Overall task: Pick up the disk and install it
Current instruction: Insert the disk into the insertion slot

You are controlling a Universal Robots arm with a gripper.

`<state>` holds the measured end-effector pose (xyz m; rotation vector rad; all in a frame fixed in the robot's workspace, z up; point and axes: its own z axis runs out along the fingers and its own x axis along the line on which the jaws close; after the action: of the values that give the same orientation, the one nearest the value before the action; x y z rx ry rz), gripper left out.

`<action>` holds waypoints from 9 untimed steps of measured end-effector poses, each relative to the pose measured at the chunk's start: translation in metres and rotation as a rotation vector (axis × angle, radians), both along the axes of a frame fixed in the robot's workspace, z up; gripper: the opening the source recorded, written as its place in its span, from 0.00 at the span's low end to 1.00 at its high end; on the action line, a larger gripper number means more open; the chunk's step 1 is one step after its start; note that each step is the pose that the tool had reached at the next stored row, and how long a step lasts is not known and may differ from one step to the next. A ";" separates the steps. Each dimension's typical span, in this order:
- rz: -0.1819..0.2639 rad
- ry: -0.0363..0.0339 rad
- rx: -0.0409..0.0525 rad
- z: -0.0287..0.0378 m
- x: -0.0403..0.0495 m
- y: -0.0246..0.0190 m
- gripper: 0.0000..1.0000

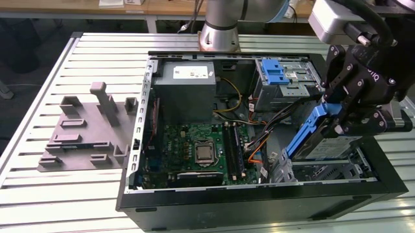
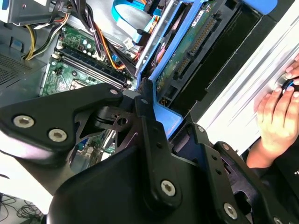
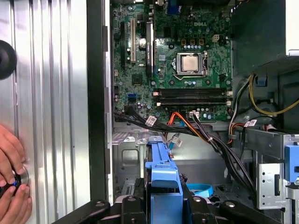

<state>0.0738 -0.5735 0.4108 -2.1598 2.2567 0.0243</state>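
The disk (image 1: pixel 316 138), a silver drive in a blue carrier frame, hangs tilted over the drive bay (image 1: pixel 327 170) at the open computer case's corner, on the exterior view's right. My gripper (image 1: pixel 338 127) is shut on it from above. The second wrist view shows the disk's (image 2: pixel 187 51) green circuit side and blue frame, running away from the gripper (image 2: pixel 170 123) between the black fingers (image 2: pixel 145 112). In the first wrist view the blue frame of the disk (image 3: pixel 163 179) sticks out from the gripper (image 3: pixel 164 206) toward the motherboard (image 3: pixel 187 60).
The open case (image 1: pixel 138 145) holds a grey power supply box (image 1: pixel 188 90), loose cables (image 1: pixel 259 145) and a blue latch tab (image 1: pixel 275 73). A grey fixture (image 1: pixel 84 131) lies on the slatted table at the exterior view's left. A person's hand (image 3: pixel 11 177) rests on the table beside the case.
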 end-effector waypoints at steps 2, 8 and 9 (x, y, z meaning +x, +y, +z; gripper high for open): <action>0.000 0.0000 0.0000 -0.0019 0.0000 0.0000 0.36; 0.000 0.0000 0.0000 -0.0076 0.0000 -0.0001 0.36; 0.000 0.0000 0.0000 -0.0086 0.0000 -0.0001 0.36</action>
<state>0.0738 -0.5736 0.4022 -2.1598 2.2567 0.0242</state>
